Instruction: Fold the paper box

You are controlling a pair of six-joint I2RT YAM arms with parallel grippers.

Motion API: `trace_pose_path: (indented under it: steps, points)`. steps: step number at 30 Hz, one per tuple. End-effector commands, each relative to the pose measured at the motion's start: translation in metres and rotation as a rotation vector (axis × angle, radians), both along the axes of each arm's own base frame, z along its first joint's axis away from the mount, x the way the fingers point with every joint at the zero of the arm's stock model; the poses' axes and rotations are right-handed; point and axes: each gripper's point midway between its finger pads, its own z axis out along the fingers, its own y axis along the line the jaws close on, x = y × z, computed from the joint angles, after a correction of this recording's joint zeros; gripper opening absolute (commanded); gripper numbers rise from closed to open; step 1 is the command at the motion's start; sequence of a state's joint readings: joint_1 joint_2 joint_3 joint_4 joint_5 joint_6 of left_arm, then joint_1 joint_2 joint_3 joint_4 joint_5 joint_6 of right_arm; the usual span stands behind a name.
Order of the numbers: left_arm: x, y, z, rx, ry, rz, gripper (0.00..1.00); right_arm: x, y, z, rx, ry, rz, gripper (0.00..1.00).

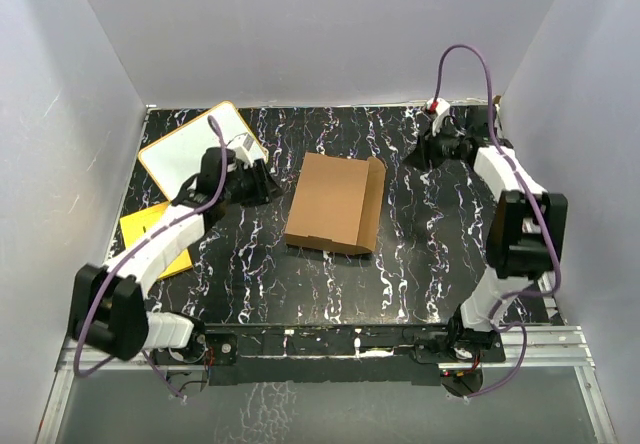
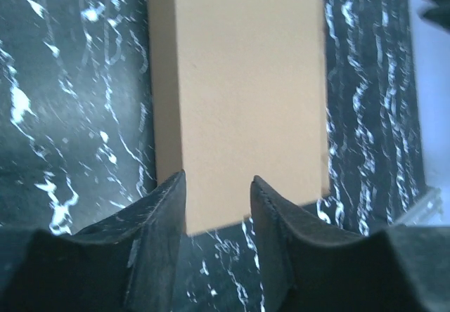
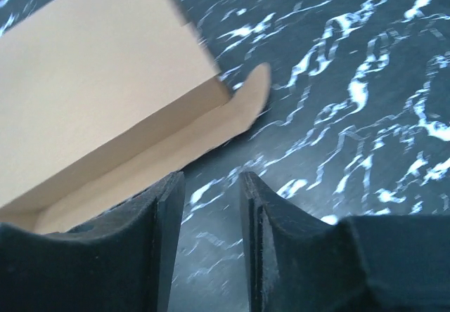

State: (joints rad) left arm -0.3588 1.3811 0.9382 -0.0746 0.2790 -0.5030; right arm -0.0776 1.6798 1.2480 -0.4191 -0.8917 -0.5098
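One paper box [image 1: 333, 204] of brown cardboard, one white board [image 1: 185, 154] with an orange rim and one yellow sheet [image 1: 140, 226], all on one black marbled table [image 1: 420, 254]. Two arms, the left arm [image 1: 165, 234] and the right arm [image 1: 520, 229], with two grippers, the left gripper [image 1: 272, 182] and the right gripper [image 1: 418, 152], two dark fingers [image 2: 158, 242] on each, which makes four. Two purple cables, the left cable [image 1: 220, 149] and the right cable [image 1: 465, 49].

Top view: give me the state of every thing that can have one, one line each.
paper box: folded into a shallow box, right flap sticking out to the side, untucked.
left tool: open, empty, clear of the box.
right tool: open, empty, clear of the box.
white board: flat, partly hidden by the left arm.
orange-yellow sheet: flat, partly hidden by the left arm.
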Motion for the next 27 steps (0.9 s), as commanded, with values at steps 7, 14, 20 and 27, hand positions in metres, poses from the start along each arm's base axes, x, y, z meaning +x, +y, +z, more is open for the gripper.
trace_pose_path:
  steps: [7,14,20,27]
  points:
    - [-0.109,-0.037,-0.048,-0.233,0.232,-0.174,0.41,0.089,0.015,-0.027,0.237,0.153,-0.023,0.53]
    - [-0.111,-0.062,-0.073,-0.28,0.306,-0.215,0.42,0.115,0.036,-0.049,0.218,0.207,0.023,0.54]
    - [-0.098,-0.065,-0.095,-0.218,0.365,-0.182,0.42,0.135,0.039,-0.063,0.178,0.213,-0.003,0.53]
    - [-0.082,-0.053,-0.101,-0.166,0.361,-0.11,0.42,0.136,0.036,-0.08,0.136,0.234,-0.002,0.52]
